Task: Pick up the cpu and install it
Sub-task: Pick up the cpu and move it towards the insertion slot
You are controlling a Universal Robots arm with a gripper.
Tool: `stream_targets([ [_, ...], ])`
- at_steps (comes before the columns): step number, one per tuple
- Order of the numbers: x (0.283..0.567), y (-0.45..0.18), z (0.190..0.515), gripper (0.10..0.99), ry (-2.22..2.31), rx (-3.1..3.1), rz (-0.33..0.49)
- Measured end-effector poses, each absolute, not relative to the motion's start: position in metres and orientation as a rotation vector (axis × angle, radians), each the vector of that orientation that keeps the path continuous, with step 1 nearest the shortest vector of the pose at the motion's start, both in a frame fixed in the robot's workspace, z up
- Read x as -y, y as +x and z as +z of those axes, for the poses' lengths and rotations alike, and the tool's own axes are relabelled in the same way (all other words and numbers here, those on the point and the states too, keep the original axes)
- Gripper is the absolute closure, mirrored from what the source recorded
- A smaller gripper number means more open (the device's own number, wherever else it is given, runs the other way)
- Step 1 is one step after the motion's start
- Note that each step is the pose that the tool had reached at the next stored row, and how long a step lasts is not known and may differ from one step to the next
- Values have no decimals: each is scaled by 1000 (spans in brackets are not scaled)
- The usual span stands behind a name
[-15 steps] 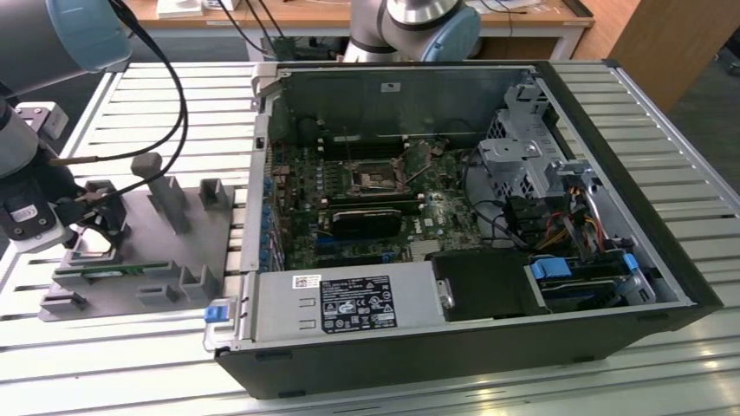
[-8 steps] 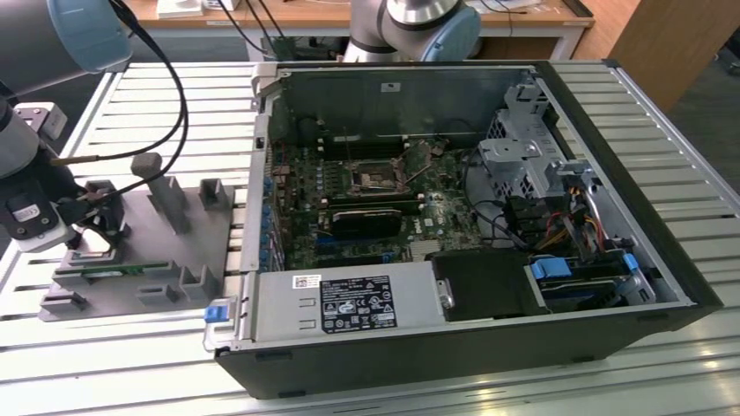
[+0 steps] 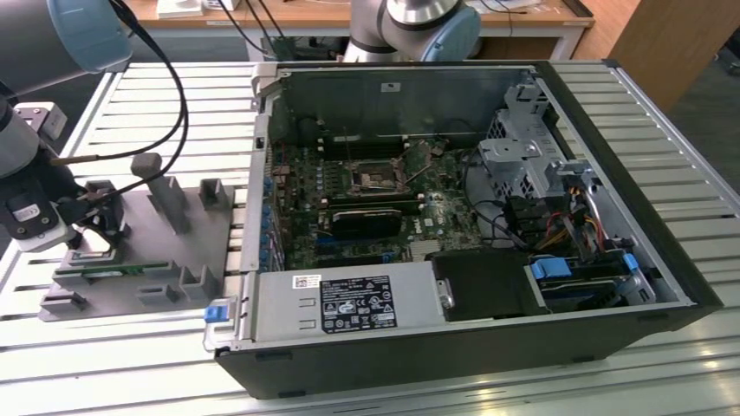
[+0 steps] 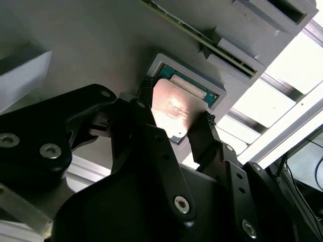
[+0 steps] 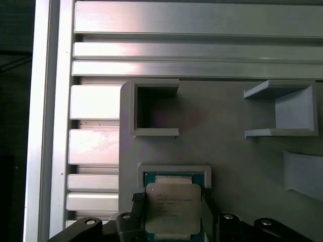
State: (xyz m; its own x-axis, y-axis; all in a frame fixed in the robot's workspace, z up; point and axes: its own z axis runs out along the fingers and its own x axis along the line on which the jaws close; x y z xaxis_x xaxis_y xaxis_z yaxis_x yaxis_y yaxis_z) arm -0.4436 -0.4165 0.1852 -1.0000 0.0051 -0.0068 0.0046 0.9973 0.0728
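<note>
The cpu (image 5: 171, 206) is pinched by two side edges between the gripper's (image 5: 171, 196) jaws, kept flat over its holder (image 5: 227, 151).

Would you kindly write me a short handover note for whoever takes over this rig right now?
Gripper: jaws closed on two opposite edges of the cpu.
Where: the cpu is at its pocket in the grey fixture, to the exterior view's left of the open computer case. I cannot tell whether it has lifted clear of the pocket.
Done: the cpu is grasped.
Left: the cpu is not yet in the motherboard socket, so the whole install remains.
</note>
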Motion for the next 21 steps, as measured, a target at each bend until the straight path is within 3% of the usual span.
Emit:
stream_targets([
  [10, 417, -444, 185, 557, 8, -3133, 114],
  [12, 417, -444, 185, 545, 7, -3133, 114],
  [13, 417, -444, 185, 482, 7, -3133, 114],
  [21, 417, -444, 186, 482, 7, -3133, 114],
])
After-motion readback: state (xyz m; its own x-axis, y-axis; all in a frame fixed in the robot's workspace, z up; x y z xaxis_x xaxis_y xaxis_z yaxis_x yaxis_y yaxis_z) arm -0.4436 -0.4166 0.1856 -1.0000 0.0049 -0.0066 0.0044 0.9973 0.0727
